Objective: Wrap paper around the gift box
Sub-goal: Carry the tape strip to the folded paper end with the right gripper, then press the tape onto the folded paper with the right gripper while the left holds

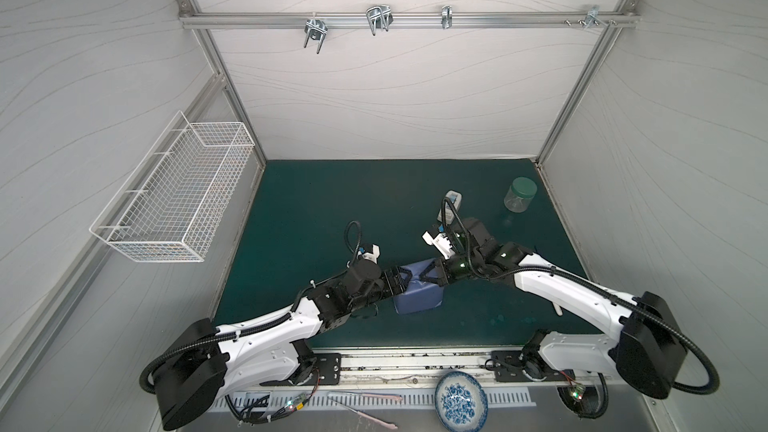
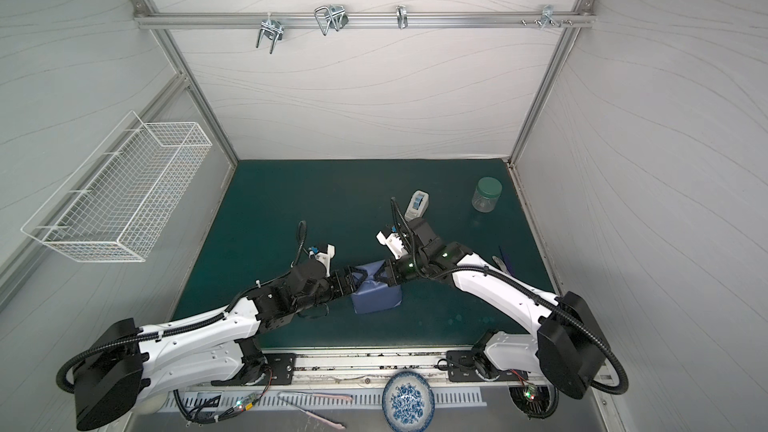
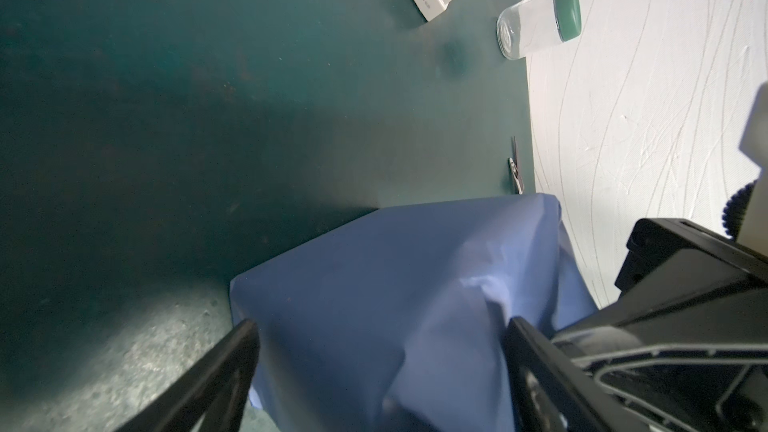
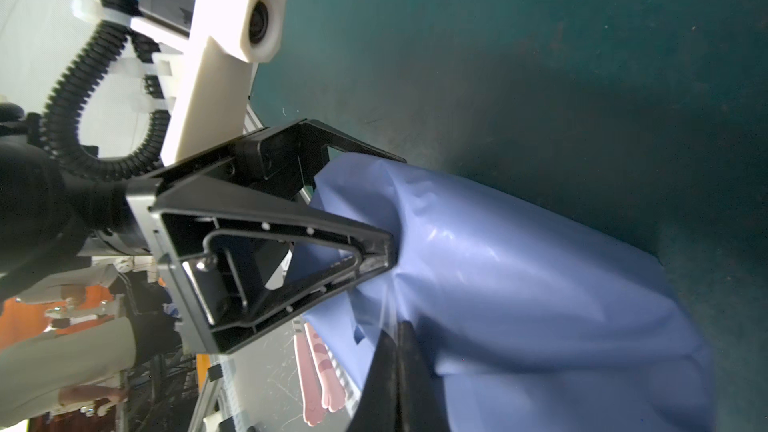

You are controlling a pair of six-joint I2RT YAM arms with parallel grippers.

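Bracketing the blue paper (image 1: 417, 299) from both sides, near the front middle of the green mat (image 1: 332, 209); hiding the gift box wholly beneath that creased wrapping; reaching in from the left with the left gripper (image 1: 405, 278), jaws spread wide along two sides of the bundle, impossible to tell whether clamped on it or merely astride; meeting it from the right with the right gripper (image 1: 424, 278) clenched tight, tips against a fold on top; standing well apart at the far right, a white tape dispenser (image 1: 453, 200) and a green-lidded jar (image 1: 519, 195).
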